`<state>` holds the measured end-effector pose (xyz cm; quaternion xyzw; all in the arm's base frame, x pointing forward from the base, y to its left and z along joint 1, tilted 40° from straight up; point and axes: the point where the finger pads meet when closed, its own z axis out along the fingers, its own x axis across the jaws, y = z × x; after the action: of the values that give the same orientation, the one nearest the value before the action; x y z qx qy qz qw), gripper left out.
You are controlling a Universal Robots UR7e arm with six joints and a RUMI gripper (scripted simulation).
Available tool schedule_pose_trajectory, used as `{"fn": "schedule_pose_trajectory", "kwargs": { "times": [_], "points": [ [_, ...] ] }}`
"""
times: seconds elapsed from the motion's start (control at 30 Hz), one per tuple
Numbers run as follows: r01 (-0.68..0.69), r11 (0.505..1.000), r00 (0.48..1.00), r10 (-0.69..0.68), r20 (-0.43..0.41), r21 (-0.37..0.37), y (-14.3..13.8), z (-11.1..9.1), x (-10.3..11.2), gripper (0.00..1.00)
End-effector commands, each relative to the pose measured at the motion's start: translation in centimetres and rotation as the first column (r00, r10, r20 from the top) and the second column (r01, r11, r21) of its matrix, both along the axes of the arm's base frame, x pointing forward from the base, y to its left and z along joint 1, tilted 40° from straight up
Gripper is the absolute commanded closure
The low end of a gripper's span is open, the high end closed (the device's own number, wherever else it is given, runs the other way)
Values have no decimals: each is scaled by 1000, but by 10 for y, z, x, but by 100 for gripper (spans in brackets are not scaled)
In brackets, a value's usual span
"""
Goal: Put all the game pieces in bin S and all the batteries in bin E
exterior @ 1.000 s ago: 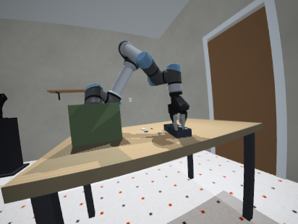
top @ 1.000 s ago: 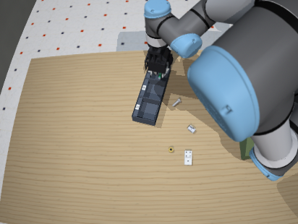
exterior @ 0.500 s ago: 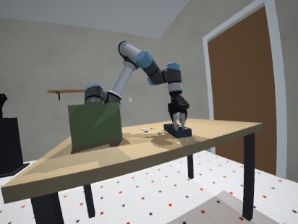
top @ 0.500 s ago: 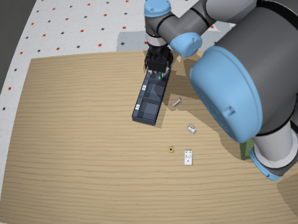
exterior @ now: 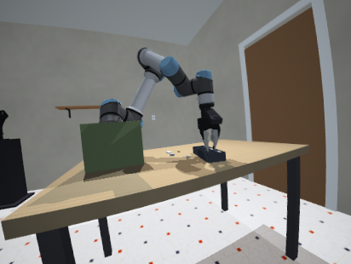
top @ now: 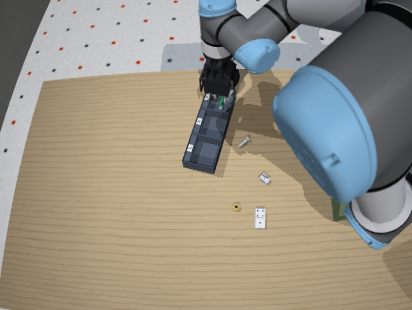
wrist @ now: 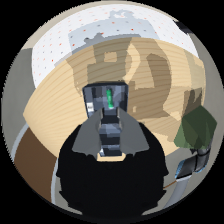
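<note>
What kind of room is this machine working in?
It looks like an ordinary indoor room set up as a small work area, not a factory: a brown door in a white frame, a speckled tile floor, and a wooden table carrying the robot arm.

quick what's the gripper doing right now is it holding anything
Gripper: just starting to open, nothing gripped; a green piece lies in the bin tray below it.
</note>
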<state>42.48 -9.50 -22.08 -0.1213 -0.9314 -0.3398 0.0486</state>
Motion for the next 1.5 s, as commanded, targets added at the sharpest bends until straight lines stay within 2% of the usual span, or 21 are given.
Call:
{"fn": "schedule_pose_trajectory", "kwargs": {
  "times": [0.0,0.17,0.43,0.47,0.53,0.6,0.67,1.1,1.17,1.47],
  "points": [
    [0,1000,1000,0,1,-1,-3,4,0,86],
    [0,1000,1000,0,1,-1,-15,17,0,86],
    [0,1000,1000,0,1,-1,-15,17,0,86],
    [-38,999,999,38,33,-1,-9,23,-2,76],
    [-114,993,989,114,97,-5,3,33,-6,76],
    [-114,993,989,114,97,-5,3,33,-6,76],
    [-157,987,978,157,134,-10,15,44,-11,76],
    [-158,987,978,157,134,-10,93,113,-40,76],
    [-158,987,978,157,134,-10,93,113,-40,76],
    [-158,987,978,157,134,-10,148,161,-60,76]
  ]
}}
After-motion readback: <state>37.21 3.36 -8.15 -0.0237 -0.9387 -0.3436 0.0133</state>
